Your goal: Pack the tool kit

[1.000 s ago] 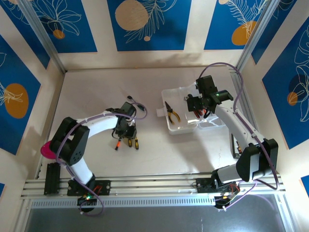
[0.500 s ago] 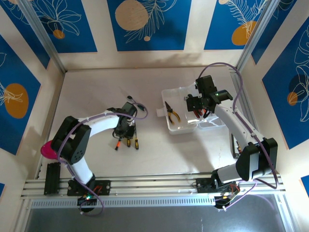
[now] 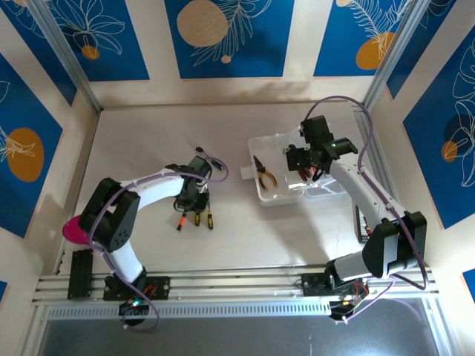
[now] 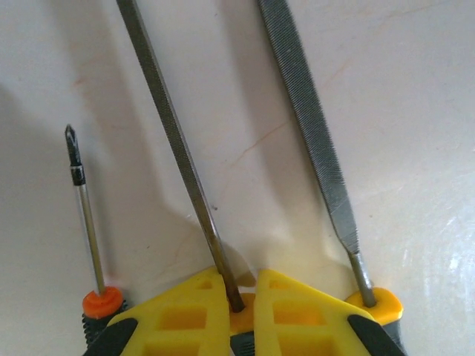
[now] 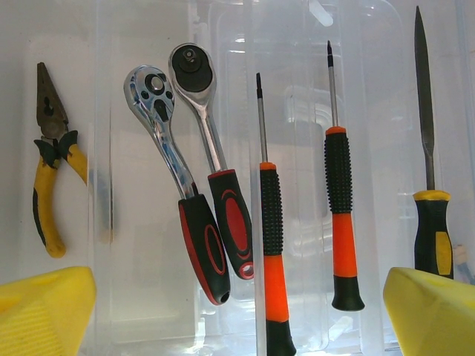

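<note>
Packing part done, I judge | in clear rectangular plastic case (image 3: 261, 194): yellow-handled pliers (image 5: 48, 185), two chrome ratchet wrenches (image 5: 174, 170), two orange-and-black screwdrivers (image 5: 269, 222), yellow-handled file (image 5: 427, 148) | left on white table (image 3: 148, 148): small orange-collared screwdriver (image 4: 85, 215), slim grey file (image 4: 174, 141), flat toothed file (image 4: 308, 126) | my left gripper (image 4: 239, 297) pinches the slim grey file's handle | my right gripper (image 3: 306, 167) hangs spread over the case
</note>
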Motion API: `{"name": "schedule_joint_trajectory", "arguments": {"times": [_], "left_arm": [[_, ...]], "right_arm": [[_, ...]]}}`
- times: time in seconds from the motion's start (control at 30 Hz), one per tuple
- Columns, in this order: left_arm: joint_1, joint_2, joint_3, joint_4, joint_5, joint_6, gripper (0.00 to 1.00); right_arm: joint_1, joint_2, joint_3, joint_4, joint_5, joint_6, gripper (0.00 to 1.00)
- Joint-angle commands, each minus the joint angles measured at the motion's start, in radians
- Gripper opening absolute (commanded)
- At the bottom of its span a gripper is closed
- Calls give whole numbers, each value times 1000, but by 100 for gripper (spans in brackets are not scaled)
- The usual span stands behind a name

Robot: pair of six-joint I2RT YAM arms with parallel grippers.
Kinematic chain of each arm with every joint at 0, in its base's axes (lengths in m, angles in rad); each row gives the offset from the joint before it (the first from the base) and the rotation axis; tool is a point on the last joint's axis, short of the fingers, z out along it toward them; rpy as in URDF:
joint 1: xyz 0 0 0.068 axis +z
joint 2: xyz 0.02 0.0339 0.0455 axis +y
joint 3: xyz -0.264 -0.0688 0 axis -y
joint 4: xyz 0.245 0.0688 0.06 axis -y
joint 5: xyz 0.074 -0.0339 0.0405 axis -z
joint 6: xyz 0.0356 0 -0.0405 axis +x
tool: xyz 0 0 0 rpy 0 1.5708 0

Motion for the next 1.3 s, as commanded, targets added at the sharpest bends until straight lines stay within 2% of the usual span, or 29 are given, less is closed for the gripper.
{"name": "schedule_joint_trajectory", "arguments": {"times": [0.0, 0.23, 0.43, 0.63, 0.77, 0.9, 1.27], "left_arm": [[-19, -2, 47, -13, 3, 29, 0], [-19, -40, 95, -53, -12, 53, 0], [-13, -85, 134, -64, 18, 66, 0], [-13, -112, 175, -15, 135, 62, 0], [-13, -112, 237, 17, 198, 55, 0], [-13, -106, 306, 69, 264, 36, 0], [-10, -68, 450, 242, 422, -66, 0]], "right_arm": [[4, -22, -18, 0, -22, -8, 99], [2, -36, -30, 4, -36, -7, 99], [1, -62, -38, 22, -108, 1, 99], [3, -96, -47, 54, -241, 13, 99], [14, -140, -74, 122, -434, 22, 99], [43, -163, -100, 202, -572, 41, 99], [183, -92, -137, 382, -670, 106, 99]]}}
